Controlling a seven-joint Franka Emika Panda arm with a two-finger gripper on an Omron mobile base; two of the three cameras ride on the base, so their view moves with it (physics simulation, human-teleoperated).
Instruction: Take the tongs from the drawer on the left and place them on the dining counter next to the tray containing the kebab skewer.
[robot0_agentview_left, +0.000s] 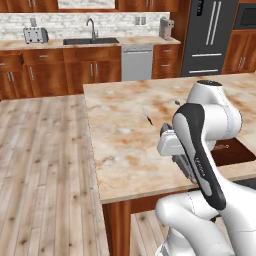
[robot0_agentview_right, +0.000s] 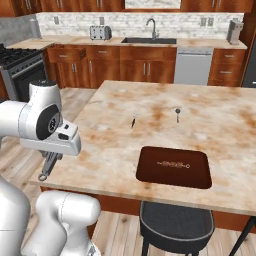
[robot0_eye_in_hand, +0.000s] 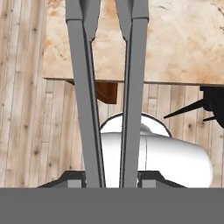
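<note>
Slim grey tongs (robot0_eye_in_hand: 84, 87) run up the hand view as two long arms, and my gripper (robot0_eye_in_hand: 113, 177) is shut on them near its fingertips. From the right base view the tongs (robot0_agentview_right: 46, 170) hang below my gripper (robot0_agentview_right: 51, 158), just off the near left corner of the dining counter (robot0_agentview_right: 210, 120). A dark brown tray (robot0_agentview_right: 150, 172) with the kebab skewer (robot0_agentview_right: 173, 163) lies on the counter's near side, well right of the gripper. In the left base view my gripper (robot0_agentview_left: 181, 162) holds the tongs (robot0_agentview_left: 187, 170) over the counter (robot0_agentview_left: 125, 135) edge; the tray (robot0_agentview_left: 232, 150) is partly behind the arm. The drawer is out of view.
Two small dark utensils (robot0_agentview_right: 134, 119) (robot0_agentview_right: 177, 113) lie mid-counter. A black stool (robot0_agentview_right: 175, 222) stands under the counter's near edge below the tray. Wood floor (robot0_agentview_left: 45, 165) opens to the left. The wall counter with sink (robot0_agentview_left: 91, 41) and toaster (robot0_agentview_left: 35, 35) is far behind.
</note>
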